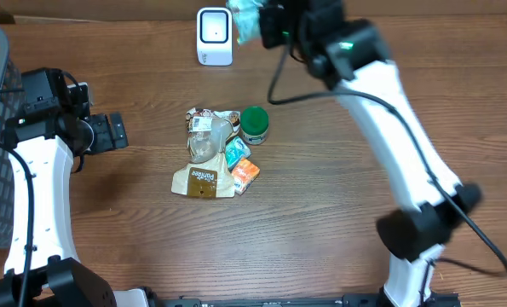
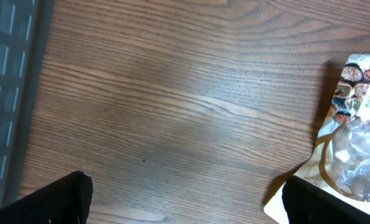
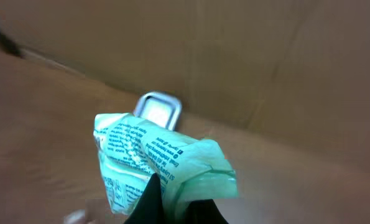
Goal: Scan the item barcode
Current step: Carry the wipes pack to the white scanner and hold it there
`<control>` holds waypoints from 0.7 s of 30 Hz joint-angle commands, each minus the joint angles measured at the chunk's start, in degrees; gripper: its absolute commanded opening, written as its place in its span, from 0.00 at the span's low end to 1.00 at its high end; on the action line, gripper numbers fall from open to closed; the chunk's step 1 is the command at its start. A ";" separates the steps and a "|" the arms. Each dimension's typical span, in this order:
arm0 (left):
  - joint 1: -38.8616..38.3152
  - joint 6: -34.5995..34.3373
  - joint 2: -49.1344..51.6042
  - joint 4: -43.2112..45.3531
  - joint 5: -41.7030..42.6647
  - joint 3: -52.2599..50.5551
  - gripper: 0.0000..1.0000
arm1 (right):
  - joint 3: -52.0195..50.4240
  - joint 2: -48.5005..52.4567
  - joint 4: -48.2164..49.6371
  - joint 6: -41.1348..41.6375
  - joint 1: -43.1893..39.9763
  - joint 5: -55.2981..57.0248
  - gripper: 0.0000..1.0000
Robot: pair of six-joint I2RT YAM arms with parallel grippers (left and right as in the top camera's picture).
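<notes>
The step in hand is presenting the item to the scanner [image 1: 214, 36], a small white box at the far edge of the table [image 1: 304, 247]. The right gripper [image 1: 266, 24] is clamped on a light green packet [image 1: 243, 19] and holds it in the air just to the right of the scanner. In the right wrist view, small print on the packet faces the camera and the scanner shows behind it. I cannot make out a barcode there. I judge the next move calls for turning the wrist until the code faces the scanner window. The left gripper [image 1: 112, 132], jaws wide apart and empty, hangs well away to the scanner's front-left. A pile of other goods [image 1: 210, 153] lies in front of the scanner.
</notes>
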 commanded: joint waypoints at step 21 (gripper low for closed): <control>0.07 -0.96 0.15 0.02 0.39 0.50 1.00 | 0.76 28.98 50.93 -58.93 2.84 6.93 0.04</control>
